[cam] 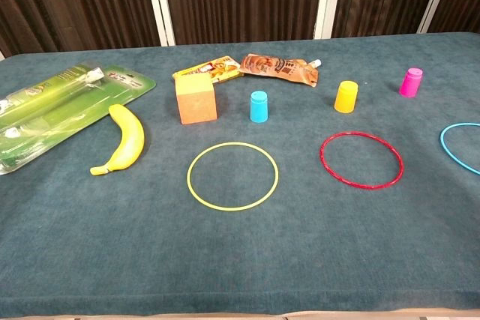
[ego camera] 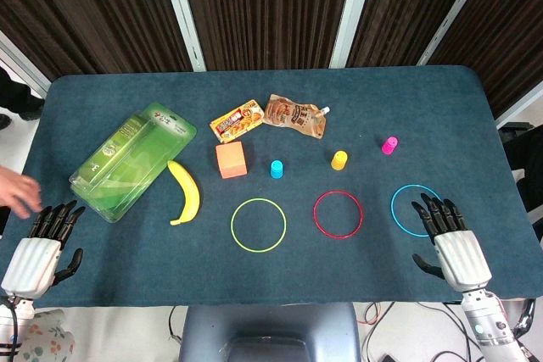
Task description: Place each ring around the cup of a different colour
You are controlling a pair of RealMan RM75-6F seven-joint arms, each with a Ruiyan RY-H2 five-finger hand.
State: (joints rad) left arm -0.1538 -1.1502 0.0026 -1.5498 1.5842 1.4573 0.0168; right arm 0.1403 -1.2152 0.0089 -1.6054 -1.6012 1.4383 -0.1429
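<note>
Three rings lie flat on the blue table: a yellow ring (ego camera: 258, 225) (cam: 232, 175), a red ring (ego camera: 338, 214) (cam: 361, 160) and a blue ring (ego camera: 416, 209) (cam: 460, 147). Behind them stand three small upside-down cups: blue cup (ego camera: 277, 169) (cam: 259, 106), yellow cup (ego camera: 339, 159) (cam: 346, 97), pink cup (ego camera: 389, 145) (cam: 410, 82). No ring encircles a cup. My right hand (ego camera: 450, 239) hovers open at the front right, fingertips overlapping the blue ring's near edge only as seen in the head view. My left hand (ego camera: 42, 243) hovers open at the front left, holding nothing. The chest view shows neither hand.
A green blister pack (ego camera: 131, 158), a banana (ego camera: 187, 192), an orange block (ego camera: 231, 159) and two snack packets (ego camera: 237, 120) (ego camera: 294, 115) lie on the left and back. A person's hand (ego camera: 17, 192) reaches in at the left edge.
</note>
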